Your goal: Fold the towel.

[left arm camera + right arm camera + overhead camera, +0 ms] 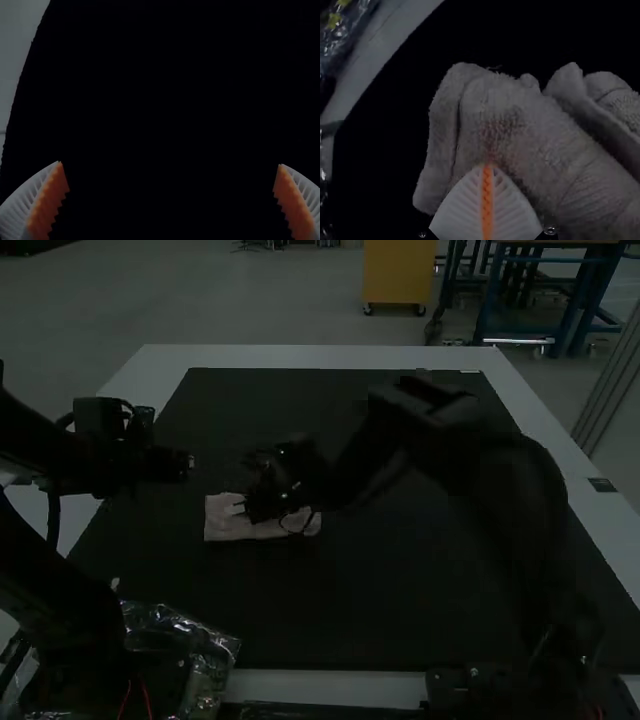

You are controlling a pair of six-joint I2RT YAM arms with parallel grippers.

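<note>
The small pale towel (225, 525) lies folded into a narrow strip on the dark mat. In the right wrist view the towel (560, 155) shows thick layers, with a flap along one side. My right gripper (242, 508) is over the towel; seen from its wrist, the right gripper (488, 167) is shut, pads together, tips against the upper layer, with no cloth visibly pinched. Left of the towel and apart from it, my left gripper (190, 464) hangs above the mat. The left gripper (171, 172) is open, with only dark mat between its fingers.
The black mat (380, 590) covers most of the table, whose pale rim (300, 355) runs around it. Crinkled clear plastic packaging (200, 640) lies near the left arm's base. The right arm reaches across the middle of the mat.
</note>
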